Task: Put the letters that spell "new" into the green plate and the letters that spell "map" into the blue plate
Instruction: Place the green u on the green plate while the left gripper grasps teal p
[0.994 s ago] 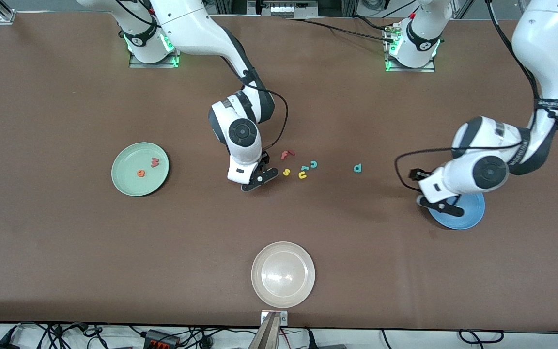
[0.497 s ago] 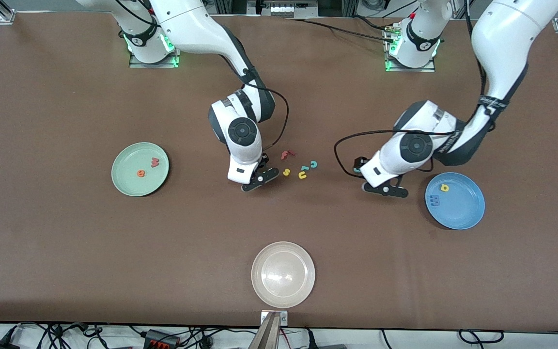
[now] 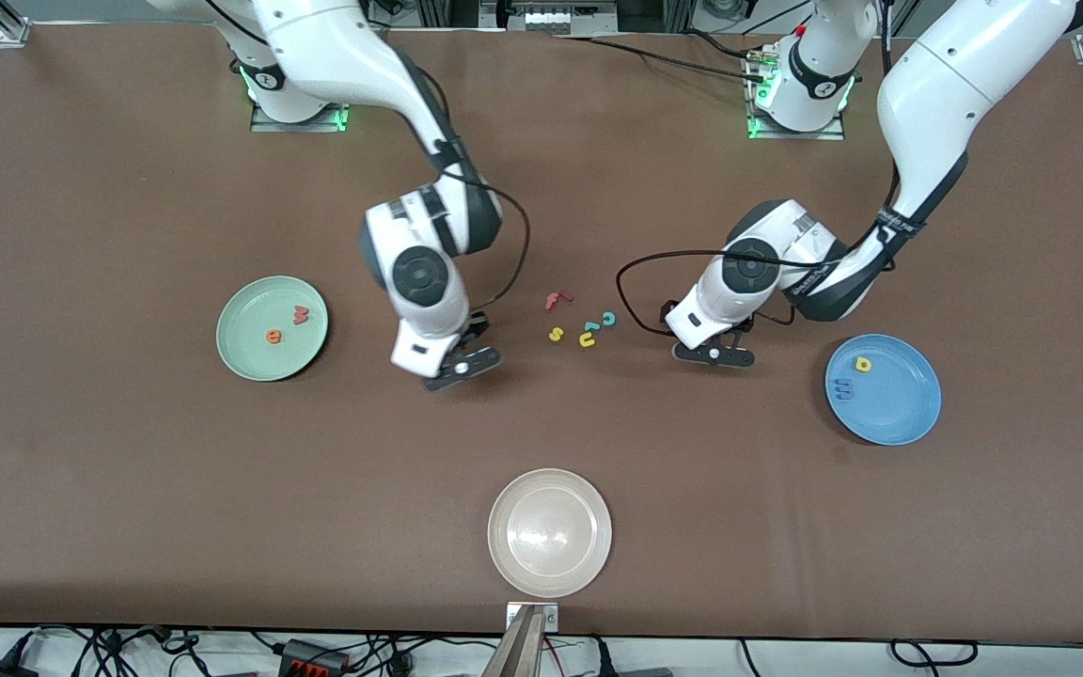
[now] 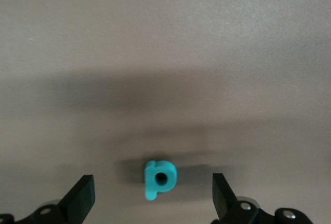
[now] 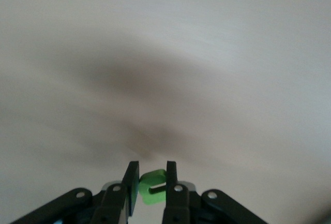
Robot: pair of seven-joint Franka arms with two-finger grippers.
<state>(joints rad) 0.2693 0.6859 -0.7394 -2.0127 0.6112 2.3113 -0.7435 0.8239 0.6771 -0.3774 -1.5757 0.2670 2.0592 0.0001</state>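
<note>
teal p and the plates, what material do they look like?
Teal p: likely foam or soft plastic; matte, thick, rounded edges.
Blue plate and green plate: probably plastic; smooth, evenly coloured, low sheen.
Beige-white plate: glossier, with bright glare at its centre; plastic or melamine, can't tell.

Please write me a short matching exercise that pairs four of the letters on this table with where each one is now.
Letters:
1. teal "p"
2. green "n"
3. orange "e"
4. blue "m"

Places:
A. in the blue plate
B. pinched in the shut right claw
C. in the green plate
D. on the bare table between the open left claw's fingers

Pairs: 1-D, 2-B, 3-C, 4-A
</note>
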